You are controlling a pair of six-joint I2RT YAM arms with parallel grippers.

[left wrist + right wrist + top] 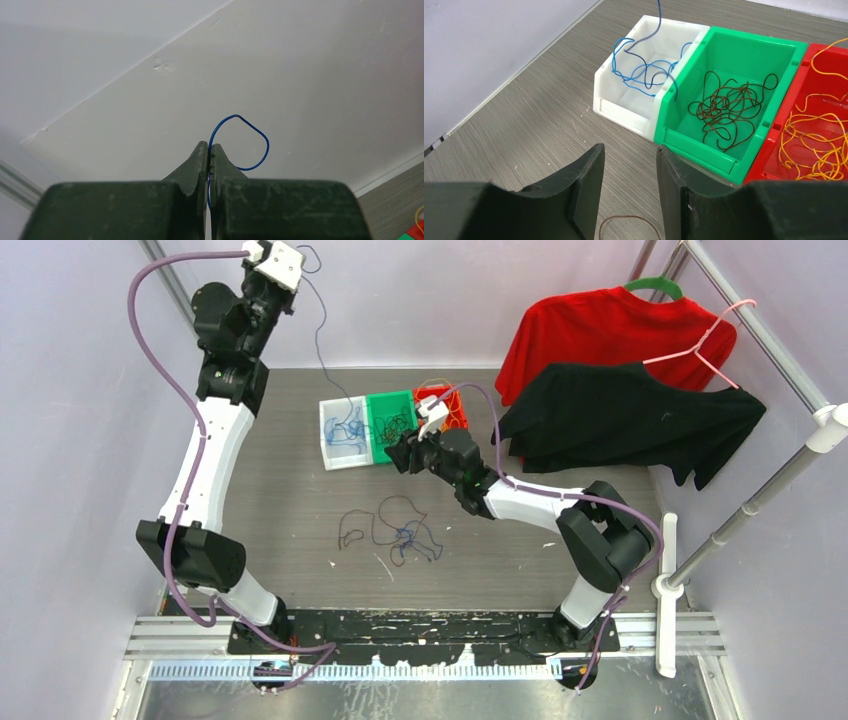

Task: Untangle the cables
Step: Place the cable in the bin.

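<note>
On the overhead camera, my left gripper (285, 258) is raised high against the back wall. It is clamped on one blue cable (321, 340), which hangs from it down into the white bin (326, 436) well below. My right gripper (402, 453) sits low, just in front of the green bin (386, 400), with the red bin (461, 416) ahead to its right. Behind that hand, toward the arm bases, a loose tangle (405, 532) of blue and dark strands lies on the table (280, 500), well apart from both hands.

On the left wrist camera, the jaws are pressed together with the blue cable pinched between them. A short loop of it curls out past the tips to the right, and only wall lies ahead.

On the right wrist camera, the jaws stand partly apart with nothing between them. Just below the gap between the fingers (586, 185), a thin brown loop (629, 218) lies on the table. Straight ahead, the white bin holds the coiled blue cable. Ahead to the right, the green bin holds dark brown cables (724, 107), and farther right the red bin holds orange cables (814, 135).

I judge I'm mid-sort, delivering a freed blue strand. The next move calls for lowering the left hand over the white bin before letting go, so the strand's length drops inside and doesn't drape over the rim. After that, the right hand could take the brown loop beneath it.
</note>
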